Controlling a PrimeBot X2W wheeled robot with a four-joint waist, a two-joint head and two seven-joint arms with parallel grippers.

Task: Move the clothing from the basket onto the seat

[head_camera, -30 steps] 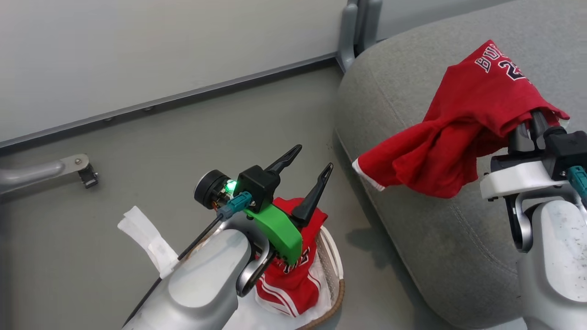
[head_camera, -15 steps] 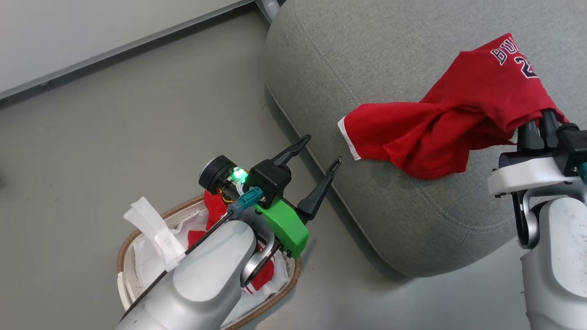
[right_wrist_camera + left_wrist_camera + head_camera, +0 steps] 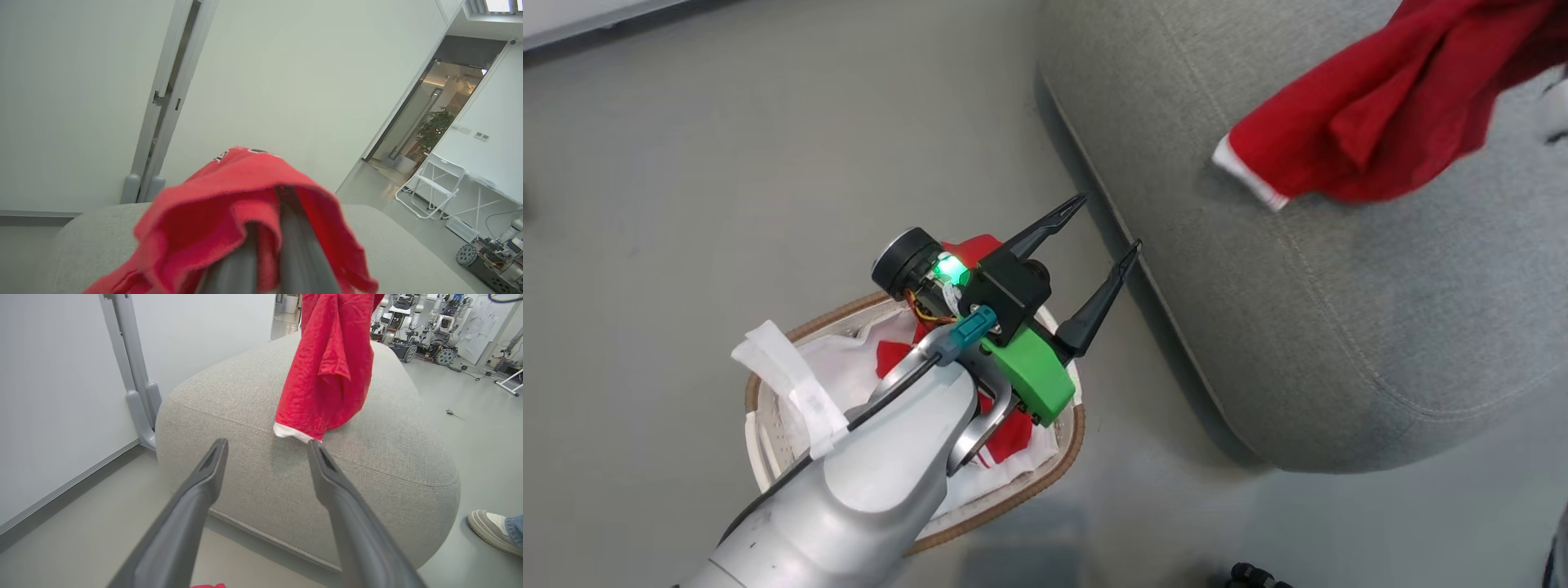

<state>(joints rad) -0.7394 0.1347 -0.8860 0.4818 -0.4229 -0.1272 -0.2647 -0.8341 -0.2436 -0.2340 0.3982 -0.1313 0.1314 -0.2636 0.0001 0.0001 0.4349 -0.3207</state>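
The basket [image 3: 1080, 425] sits on the floor [image 3: 686, 204], behind and below the left end effector [image 3: 1109, 222], whose two fingers stand wide apart with nothing between them. Red clothing [image 3: 1011, 437] lies in the basket on a white liner [image 3: 849, 371], partly hidden by the end effector's body. The fingertips point at the near edge of the grey sofa [image 3: 1339, 327], just ahead of them. Beyond the tips, a red garment [image 3: 1356, 131] with a white hem hangs over the sofa cushion; whether the hem touches the cushion cannot be told. In the right wrist view the right end effector [image 3: 267, 232] has its fingers pressed together, clamped on that garment, which drapes over them above the sofa. Past the left end effector's right finger, a person's shoe [image 3: 488, 528] rests on the floor.
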